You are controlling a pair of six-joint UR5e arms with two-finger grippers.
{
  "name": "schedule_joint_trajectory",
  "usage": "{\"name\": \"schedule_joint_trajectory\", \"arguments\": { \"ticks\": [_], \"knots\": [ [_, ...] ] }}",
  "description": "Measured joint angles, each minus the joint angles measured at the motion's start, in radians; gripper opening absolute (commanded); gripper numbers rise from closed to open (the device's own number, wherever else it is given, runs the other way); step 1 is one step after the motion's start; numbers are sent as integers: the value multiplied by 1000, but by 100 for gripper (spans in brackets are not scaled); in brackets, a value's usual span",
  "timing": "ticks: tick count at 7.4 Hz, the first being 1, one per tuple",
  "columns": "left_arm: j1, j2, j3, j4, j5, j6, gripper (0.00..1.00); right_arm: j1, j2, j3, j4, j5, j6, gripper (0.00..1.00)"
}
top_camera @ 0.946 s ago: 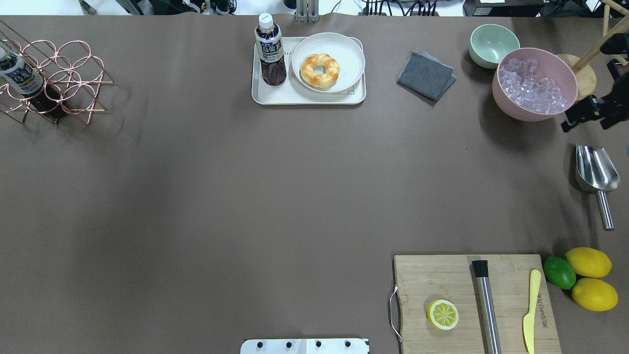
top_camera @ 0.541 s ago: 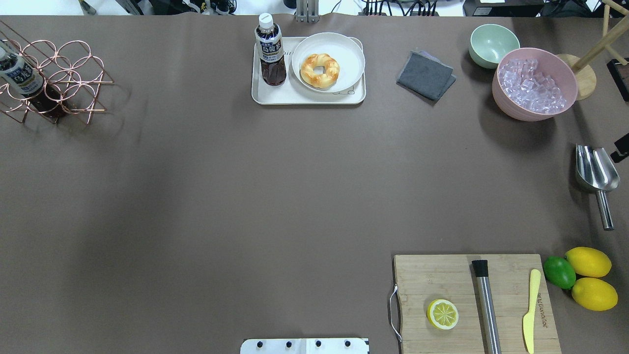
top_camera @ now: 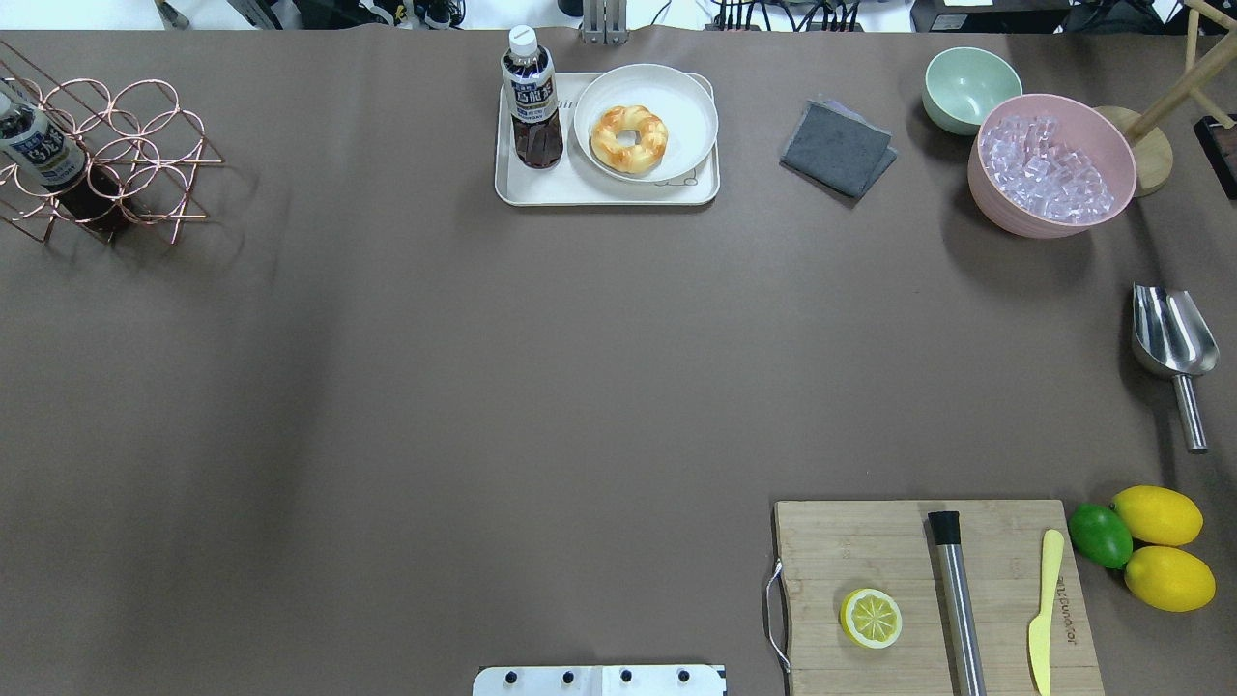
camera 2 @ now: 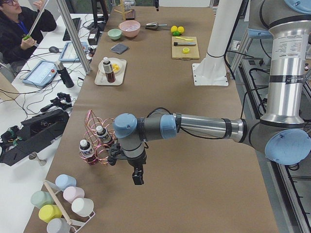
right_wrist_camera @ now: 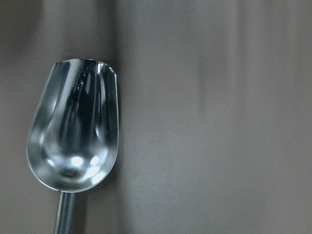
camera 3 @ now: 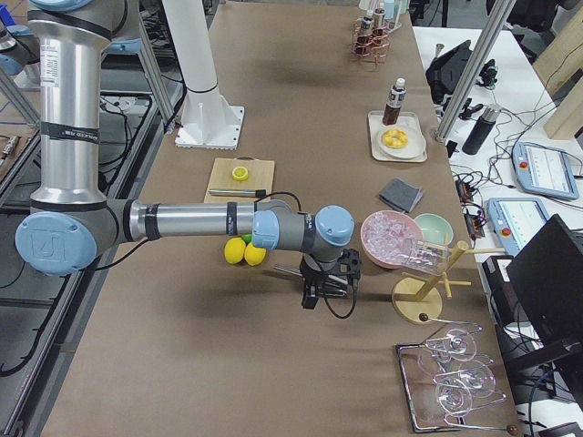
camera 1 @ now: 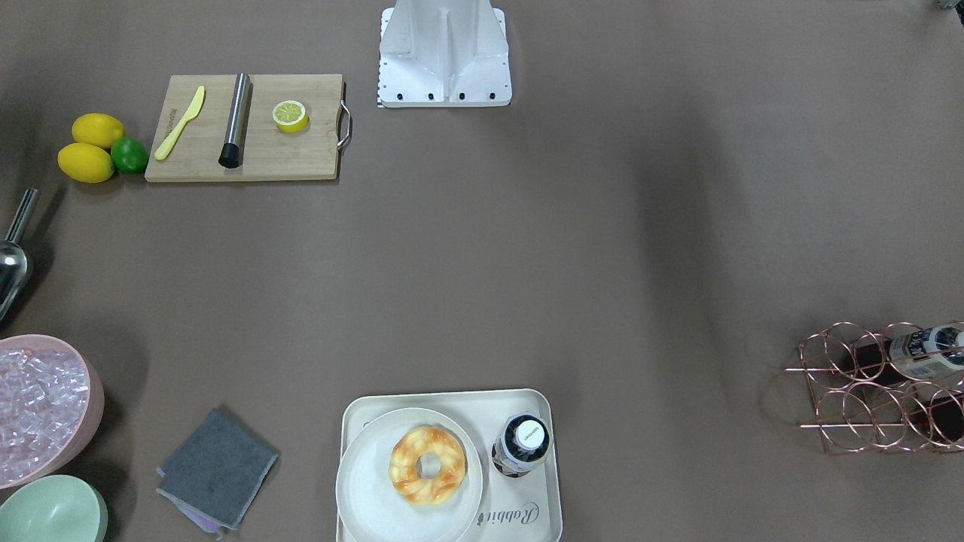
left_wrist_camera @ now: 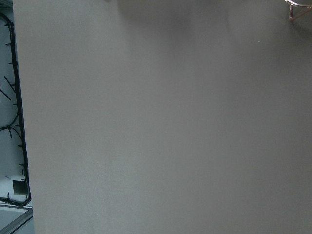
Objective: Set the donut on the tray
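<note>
The donut (top_camera: pixel 629 138) lies on a round off-white plate (top_camera: pixel 688 114) that stands on the cream tray (top_camera: pixel 541 189) at the table's far middle. It also shows in the front-facing view (camera 1: pixel 428 464) on the tray (camera 1: pixel 520 518). A dark bottle (top_camera: pixel 531 97) stands on the tray's left part. My left gripper (camera 2: pixel 138 177) shows only in the exterior left view, above the table next to the wire rack. My right gripper (camera 3: pixel 311 299) shows only in the exterior right view, over the scoop. I cannot tell whether either is open or shut.
A copper wire rack (top_camera: pixel 116 155) with bottles stands far left. A grey cloth (top_camera: pixel 837 147), green bowl (top_camera: pixel 969 89), pink ice bowl (top_camera: pixel 1051 164) and metal scoop (top_camera: pixel 1171 338) are at the right. A cutting board (top_camera: pixel 870 551) with a halved lemon (top_camera: pixel 871 618) is near right.
The right gripper, seen at the overhead view's right edge near the ice bowl, has moved out of that view. The donut, plate and tray have not moved.
</note>
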Motion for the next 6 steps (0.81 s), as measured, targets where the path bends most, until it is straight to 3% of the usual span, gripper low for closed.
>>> {"name": "schedule_joint_trajectory", "arguments": {
  "ticks": [6],
  "knots": [
    [0, 13, -1, -36, 3, 0, 98, 90, 10, -41, -4, 10, 0, 99]
  ]
}}
